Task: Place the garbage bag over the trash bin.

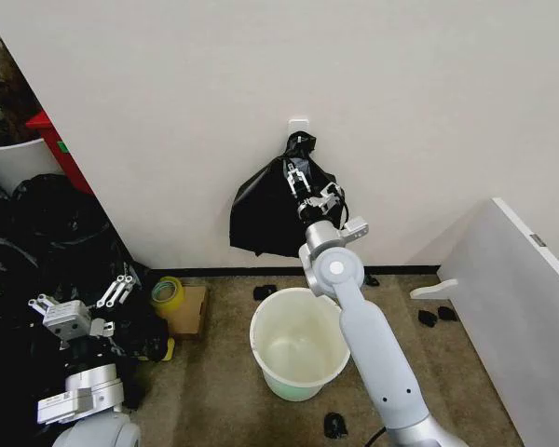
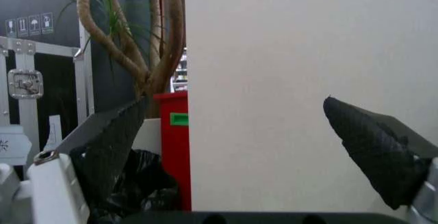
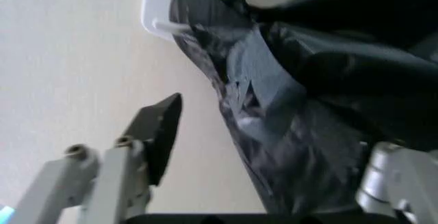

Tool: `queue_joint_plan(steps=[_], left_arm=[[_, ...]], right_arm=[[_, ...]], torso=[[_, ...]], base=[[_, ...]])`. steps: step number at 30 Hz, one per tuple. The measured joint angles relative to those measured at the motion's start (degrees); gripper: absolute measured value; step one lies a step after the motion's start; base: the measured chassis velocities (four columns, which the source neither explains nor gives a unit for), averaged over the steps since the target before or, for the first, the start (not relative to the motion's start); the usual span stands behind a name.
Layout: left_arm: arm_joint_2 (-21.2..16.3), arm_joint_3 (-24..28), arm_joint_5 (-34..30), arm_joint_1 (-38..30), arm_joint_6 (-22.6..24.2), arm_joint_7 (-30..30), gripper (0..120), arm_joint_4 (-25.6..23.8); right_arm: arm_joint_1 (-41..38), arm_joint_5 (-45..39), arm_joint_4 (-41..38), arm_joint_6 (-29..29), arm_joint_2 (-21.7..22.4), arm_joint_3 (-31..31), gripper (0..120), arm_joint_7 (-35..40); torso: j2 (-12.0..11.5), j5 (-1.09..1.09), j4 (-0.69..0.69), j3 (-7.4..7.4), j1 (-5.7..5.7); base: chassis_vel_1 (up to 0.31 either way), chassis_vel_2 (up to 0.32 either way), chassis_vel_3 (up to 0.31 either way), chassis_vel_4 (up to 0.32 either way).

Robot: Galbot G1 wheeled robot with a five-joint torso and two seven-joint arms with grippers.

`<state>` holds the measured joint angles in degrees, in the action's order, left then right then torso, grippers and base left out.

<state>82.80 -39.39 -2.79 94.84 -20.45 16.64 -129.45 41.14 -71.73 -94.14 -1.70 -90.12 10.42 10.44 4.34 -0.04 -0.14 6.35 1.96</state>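
Your right gripper's (image 1: 296,182) fingers are apart, and you can see this best in the right wrist view: one dark pad (image 3: 159,126) stands clear of the plastic on one side, and the other finger sits behind the bag on the far side, so the thin, shiny black plastic garbage bag (image 1: 270,212) is between them but not squeezed yet. The bag hangs flat against the pale wall (image 1: 168,112), with its bunched top caught on a small white hook plate (image 1: 299,124). In the right wrist view you can see the crinkly black folds (image 3: 274,106) right in front of the camera, running up to that white plate (image 3: 159,8). Your right arm reaches up from low on the right side of the head view, over the round cream-white plastic trash bin (image 1: 299,358). The bin stands upright on the brown carpet (image 1: 214,391), just below the hanging bag, and has nothing in it. Your left gripper (image 1: 118,291) is low on the left, well apart from the bin, with its fingers open and holding nothing. Next to it lie a heap of black sacks (image 1: 37,233), a roll of yellow tape (image 1: 167,292) and a small cardboard box (image 1: 188,310).
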Motion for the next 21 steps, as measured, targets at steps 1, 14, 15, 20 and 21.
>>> queue_joint_plan(steps=[1, 14, 15, 20, 21], left_arm=[[-0.13, -0.05, 0.00, -0.02, 0.03, 0.08, 100, 0.02], [-0.94, 0.07, -0.12, -0.37, 0.14, 0.63, 100, 0.62], [-1.00, 0.05, -0.12, -0.42, 0.14, 0.70, 100, 0.74], [-1.13, 0.05, -0.15, -0.51, 0.14, 0.90, 100, 1.04], [-1.13, 0.06, -0.15, -0.54, 0.13, 0.94, 100, 1.04]], right_arm=[[-0.06, 0.02, 0.00, -0.21, -0.12, 0.12, 57, -0.41], [-0.20, 2.75, 0.67, -0.96, -0.04, 0.20, 9, -1.89], [-0.21, 2.99, 0.74, -1.04, 0.00, 0.19, 4, -1.96], [0.72, 4.46, 0.25, -1.50, 0.49, -0.53, 0, -2.17], [1.41, 4.75, -0.45, -1.67, 0.92, -0.86, 0, -2.25]], torso=[[0.00, 0.00, 0.00, 0.00, 0.00], [0.00, 0.00, 0.00, 0.00, -0.01], [0.00, 0.00, 0.00, -0.01, -0.01], [0.00, 0.01, 0.01, 0.00, 0.00], [0.00, 0.01, 0.01, 0.00, -0.01]], base=[[0.000, 0.000, 0.000, 0.000], [0.000, 0.000, 0.000, 0.000], [0.000, 0.000, 0.000, 0.000], [0.000, 0.000, 0.000, 0.000], [0.000, 0.000, 0.000, 0.000]])
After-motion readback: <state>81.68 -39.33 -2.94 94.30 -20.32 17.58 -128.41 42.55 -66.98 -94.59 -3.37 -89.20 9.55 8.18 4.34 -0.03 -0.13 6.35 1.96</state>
